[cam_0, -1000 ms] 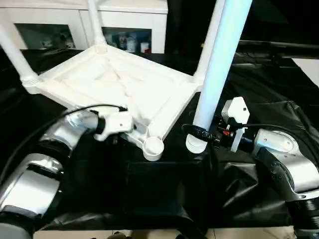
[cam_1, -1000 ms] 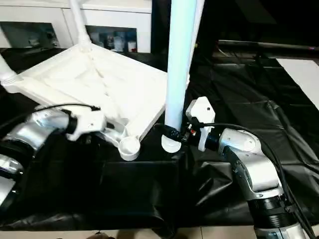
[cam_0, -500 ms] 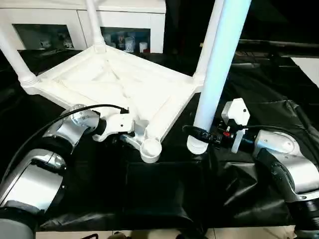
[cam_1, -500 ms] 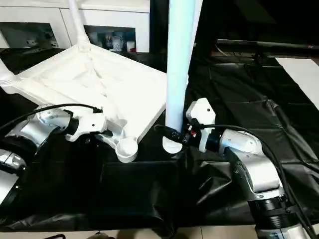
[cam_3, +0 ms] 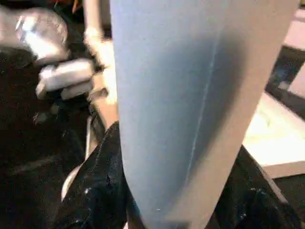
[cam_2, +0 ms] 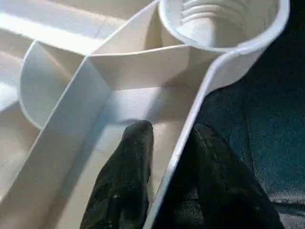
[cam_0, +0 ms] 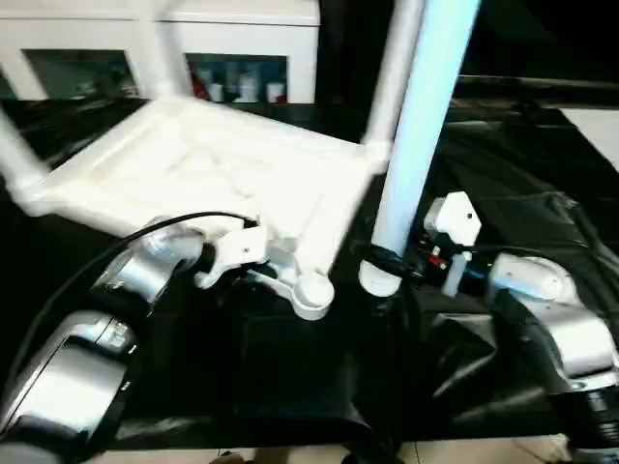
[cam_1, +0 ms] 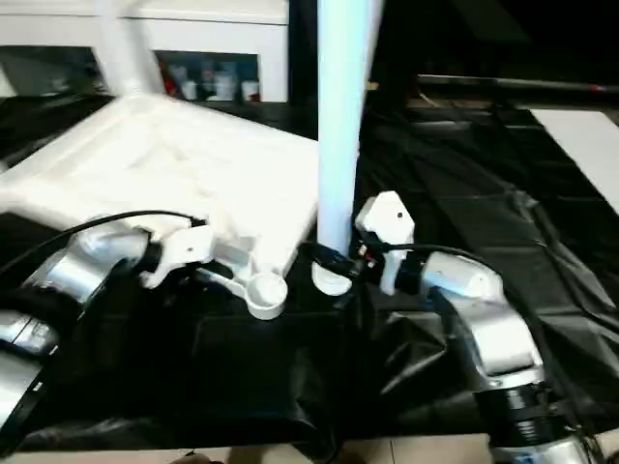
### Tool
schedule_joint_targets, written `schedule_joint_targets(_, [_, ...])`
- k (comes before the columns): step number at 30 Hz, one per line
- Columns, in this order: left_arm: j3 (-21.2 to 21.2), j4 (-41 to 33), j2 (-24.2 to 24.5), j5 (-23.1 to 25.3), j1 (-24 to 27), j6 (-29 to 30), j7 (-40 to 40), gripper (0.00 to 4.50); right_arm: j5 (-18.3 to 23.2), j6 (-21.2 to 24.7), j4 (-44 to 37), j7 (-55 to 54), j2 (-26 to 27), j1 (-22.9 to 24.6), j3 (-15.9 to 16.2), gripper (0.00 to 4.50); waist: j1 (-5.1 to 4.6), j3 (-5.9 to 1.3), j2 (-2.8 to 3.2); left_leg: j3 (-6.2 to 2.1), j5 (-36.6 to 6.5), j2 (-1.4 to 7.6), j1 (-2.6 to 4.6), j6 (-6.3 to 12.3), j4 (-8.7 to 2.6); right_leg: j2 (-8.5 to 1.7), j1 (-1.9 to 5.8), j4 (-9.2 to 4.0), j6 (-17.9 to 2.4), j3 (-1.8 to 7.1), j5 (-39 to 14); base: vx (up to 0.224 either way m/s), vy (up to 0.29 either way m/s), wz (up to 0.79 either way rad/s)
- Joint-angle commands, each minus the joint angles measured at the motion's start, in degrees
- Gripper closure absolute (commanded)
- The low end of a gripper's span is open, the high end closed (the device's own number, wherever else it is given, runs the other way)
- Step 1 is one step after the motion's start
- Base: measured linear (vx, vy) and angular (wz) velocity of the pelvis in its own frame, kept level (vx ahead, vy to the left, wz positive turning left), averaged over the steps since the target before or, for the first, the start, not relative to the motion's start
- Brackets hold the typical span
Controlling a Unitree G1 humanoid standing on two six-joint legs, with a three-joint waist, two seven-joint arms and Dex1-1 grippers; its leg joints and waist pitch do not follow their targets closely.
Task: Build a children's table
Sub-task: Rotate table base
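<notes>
The white tabletop [cam_0: 213, 174] lies upside down and tilted on the black cloth, ribs up. Legs stand in its left corner [cam_0: 14, 159] and right corner [cam_0: 392, 77], and a blurred third leg stands at the back [cam_0: 155, 58]. The near corner socket [cam_0: 313, 293] is empty. My left gripper [cam_2: 171, 129] straddles the rim just behind that socket, one finger [cam_2: 136, 157] inside the wall and one outside, closing on it. My right gripper [cam_0: 382, 259] is shut on a fourth leg [cam_0: 421, 126]. That leg stands upright, its flared end [cam_0: 379, 280] held above the cloth just right of the socket.
Crumpled black cloth [cam_0: 290, 387] covers the work surface down to the front edge. A white cabinet [cam_0: 232, 29] with glass doors stands behind. A white surface [cam_0: 600, 126] shows at the far right. A black cable [cam_0: 116, 246] runs along my left forearm.
My left gripper's fingers are closing on the tabletop's rim. The near socket now sits a little further right, closer to the held leg. The view has shifted too. The right gripper keeps its grip.
</notes>
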Motion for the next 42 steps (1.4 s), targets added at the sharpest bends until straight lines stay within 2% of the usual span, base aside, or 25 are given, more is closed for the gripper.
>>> schedule_joint_targets(1, [0.2,1.7,1.6,1.8,3.1,2.3,2.5,3.35,0.8,-1.2,1.6,-0.8,0.5,-0.6,-1.5,2.69,0.38,-2.97,-0.34,-1.56,-7.1,4.19,-0.03,2.38,-4.82,-5.37,2.75,-4.91,-14.6,2.9,-11.2,0.0,0.0,0.0])
schedule_joint_targets(2, [0.0,1.0,1.5,1.7,3.6,2.4,2.2,3.4,0.5,-1.4,1.7,-1.0,0.5,-0.3,-1.4,2.69,0.19,-2.86,-0.79,-1.52,-7.1,4.25,-0.1,2.41,-4.8,-5.39,2.73,-4.8,-14.6,2.94,-10.9,0.0,0.0,0.0])
schedule_joint_targets(3, [0.3,-2.1,0.8,0.8,5.2,3.8,1.3,3.45,0.5,-0.9,0.7,-1.0,0.0,0.9,-1.3,2.69,0.1,-3.19,0.04,-1.5,-5.7,4.41,0.09,2.36,-4.84,-5.46,2.95,-4.51,-15.1,2.97,-8.3,0.0,0.0,0.0])
schedule_joint_targets(5, [0.7,-3.8,0.5,0.0,5.6,4.8,0.4,3.52,0.7,-0.3,-0.3,-1.5,-0.1,1.2,-1.5,2.69,0.0,-3.37,-0.23,-1.23,-3.0,4.15,0.03,3.57,-4.61,-5.1,3.03,-4.15,-16.1,2.87,-2.8,0.0,0.0,0.0])
schedule_joint_targets(6, [1.0,-5.9,-0.4,-1.2,5.7,6.7,-0.5,3.56,2.0,0.7,-1.5,-2.3,-0.2,1.6,-3.0,2.69,0.26,-3.65,1.2,-1.37,-2.0,4.17,0.15,3.52,-4.54,-5.26,3.19,-3.75,-16.7,2.9,-0.6,0.0,0.0,0.0])
schedule_joint_targets(7, [0.9,-5.7,-1.1,-1.8,5.4,6.3,-1.1,3.56,3.0,0.9,-1.8,-2.7,0.1,1.7,-4.1,2.69,0.15,-3.82,1.12,-1.18,-0.7,3.97,0.12,4.59,-4.39,-4.91,3.43,-3.52,-18.4,2.79,5.1,0.0,0.0,0.0])
schedule_joint_targets(11, [1.3,-6.0,-2.3,-3.2,6.1,5.3,-0.9,3.63,2.3,-0.9,-1.5,-6.4,2.8,2.1,-5.2,2.69,0.77,-4.91,1.85,-1.27,1.8,3.74,-0.15,6.12,-3.87,-5.16,4.07,-3.01,-19.8,2.54,10.5,0.0,0.0,0.0])
schedule_joint_targets(14, [2.2,-7.2,-0.3,-2.7,7.8,5.5,1.8,3.68,1.3,-2.2,-0.2,-6.4,5.3,1.2,-3.1,2.69,0.93,-5.1,0.64,-1.15,1.5,3.78,-0.42,6.82,-3.89,-5.31,4.18,-3.07,-19.2,2.44,8.6,0.0,0.0,0.0])
schedule_joint_targets(15, [3.2,-6.2,-0.1,-3.2,8.5,4.6,3.3,3.68,0.8,-3.1,1.5,-6.1,6.1,0.8,-2.3,2.69,1.01,-4.9,1.35,-1.13,0.5,3.86,-0.22,6.32,-3.99,-5.26,3.83,-3.52,-18.2,2.37,4.0,0.0,0.0,0.0])
schedule_joint_targets(16, [3.8,-6.3,-0.1,-3.3,9.2,4.2,4.4,3.68,0.4,-3.7,2.7,-6.0,6.3,0.6,-1.8,2.69,0.69,-4.95,-1.0,-0.87,0.1,3.87,-0.31,6.52,-4.04,-5.09,3.91,-3.71,-17.8,2.31,2.8,0.0,0.0,0.0])
schedule_joint_targets(18, [5.6,-8.3,0.0,-3.3,11.8,5.4,8.1,3.68,-1.1,-5.4,6.0,-5.7,6.8,0.1,-0.4,2.69,0.58,-4.62,-0.42,-1.13,-1.1,4.16,-0.36,5.54,-4.28,-5.64,3.55,-3.79,-16.8,2.34,-2.4,0.0,0.0,0.0])
schedule_joint_targets(20, [6.2,-13.9,-0.7,-5.1,15.0,8.8,6.7,3.68,0.5,-2.6,4.2,-5.7,6.1,0.2,-1.0,2.69,0.02,-4.5,-1.76,-0.99,-2.3,4.37,-0.19,4.84,-4.51,-5.28,3.4,-4.0,-15.6,2.41,-5.7,0.0,0.0,0.0])
schedule_joint_targets(21, [6.2,-13.9,-0.7,-5.1,15.0,8.8,6.7,3.68,0.5,-2.6,4.2,-5.7,6.1,0.2,-1.0,2.69,0.19,-4.49,-1.16,-1.01,-2.0,4.35,0.1,4.82,-4.51,-5.27,3.12,-3.92,-15.2,2.41,-5.8,0.0,0.0,0.0])
schedule_joint_targets(25, [4.7,-16.1,-3.4,-6.2,16.4,8.9,4.9,3.68,1.7,-1.2,2.9,-6.5,5.1,0.5,-3.3,2.69,0.34,-4.77,-1.04,-0.67,-1.0,4.21,0.59,5.34,-4.23,-4.97,2.88,-3.64,-15.7,2.59,-0.8,0.0,0.0,0.0])
schedule_joint_targets(26, [3.9,-16.6,-5.9,-6.4,16.8,8.5,6.4,3.68,1.3,-1.3,2.2,-7.8,5.2,1.1,-4.4,2.69,0.25,-4.87,-0.55,-0.51,-0.3,4.13,0.59,5.66,-4.11,-4.88,2.92,-3.6,-16.2,2.68,1.5,0.0,0.0,0.0])
schedule_joint_targets(28, [4.5,-17.0,-8.4,-7.1,17.1,8.6,9.4,3.68,1.2,-1.0,0.8,-8.6,5.4,1.8,-4.9,2.69,0.62,-4.98,-0.96,-0.45,-0.2,4.09,0.4,6.03,-3.98,-4.98,3.22,-3.61,-16.3,2.71,2.2,0.0,0.0,0.0])
schedule_joint_targets(30, [7.2,-17.6,-10.1,-8.6,17.3,8.3,13.7,3.68,1.8,-0.8,-0.7,-9.7,6.2,2.2,-4.9,2.69,1.34,-5.04,0.26,-0.49,-0.1,4.07,0.34,5.88,-3.89,-5.03,3.22,-3.52,-16.3,2.73,2.3,0.0,0.0,0.0])
schedule_joint_targets(31, [9.5,-19.6,-10.7,-10.0,17.7,9.4,16.6,3.68,2.1,-0.3,-1.8,-10.4,6.6,2.1,-4.7,2.69,1.24,-5.15,-0.57,-0.46,-0.6,4.1,0.27,5.95,-3.87,-4.85,3.28,-3.54,-16.4,2.69,2.6,0.0,0.0,0.0])
schedule_joint_targets(33, [11.7,-22.9,-10.8,-11.0,18.5,11.9,18.5,3.68,2.0,-0.1,-2.3,-10.8,7.1,1.4,-4.3,2.69,1.22,-5.28,-0.96,-0.57,-0.2,4.18,0.05,5.93,-3.91,-4.91,3.52,-3.29,-16.3,2.64,2.6,0.0,0.0,0.0])
schedule_joint_targets(34, [12.4,-24.6,-10.6,-11.2,19.1,13.1,19.1,3.68,1.9,-0.4,-2.1,-11.0,7.5,0.9,-4.0,2.69,1.15,-5.18,-0.38,-0.71,-0.4,4.13,-0.13,5.73,-3.99,-4.97,3.45,-3.46,-15.9,2.56,1.3,0.0,0.0,0.0])
schedule_joint_targets(35, [12.2,-26.7,-10.1,-10.8,20.4,13.3,19.3,3.68,1.8,-0.5,-1.9,-11.2,7.7,0.7,-3.9,2.69,1.08,-5.15,0.69,-0.83,-0.8,4.03,-0.07,5.11,-3.97,-4.9,3.38,-3.57,-15.7,2.54,0.7,0.0,0.0,0.0])
schedule_joint_targets(37, [11.0,-30.4,-9.5,-9.5,23.1,13.8,19.3,3.68,1.8,-0.9,-1.9,-11.1,7.9,1.0,-3.5,2.69,0.41,-5.24,-0.58,-0.65,-1.2,3.98,-0.2,4.88,-3.94,-4.55,3.57,-3.66,-15.7,2.57,1.9,0.0,0.0,0.0])
schedule_joint_targets(38, [10.7,-31.8,-9.3,-9.1,24.2,14.1,19.2,3.68,1.7,-1.0,-2.1,-11.0,8.0,1.2,-3.3,2.69,0.3,-5.29,-0.54,-0.68,-0.8,4.06,-0.24,5.15,-3.91,-4.66,3.67,-3.52,-15.8,2.61,2.8,0.0,0.0,0.0])
schedule_joint_targets(39, [10.6,-32.7,-9.5,-8.9,25.0,13.6,19.2,3.68,1.5,-1.0,-2.1,-11.2,8.4,1.2,-3.0,2.69,0.17,-5.23,-0.99,-0.57,-0.3,4.11,-0.19,5.59,-3.88,-4.52,3.55,-3.53,-15.9,2.56,3.3,0.0,0.0,0.0])
schedule_joint_targets(42, [11.6,-33.9,-11.5,-8.3,26.0,14.0,23.6,3.69,1.5,-0.4,-2.3,-11.3,9.2,1.7,-2.4,2.69,0.17,-4.86,-0.43,-0.55,-1.2,4.2,0.01,5.71,-4.0,-4.44,3.21,-3.72,-15.8,2.52,1.9,0.0,0.0,0.0])
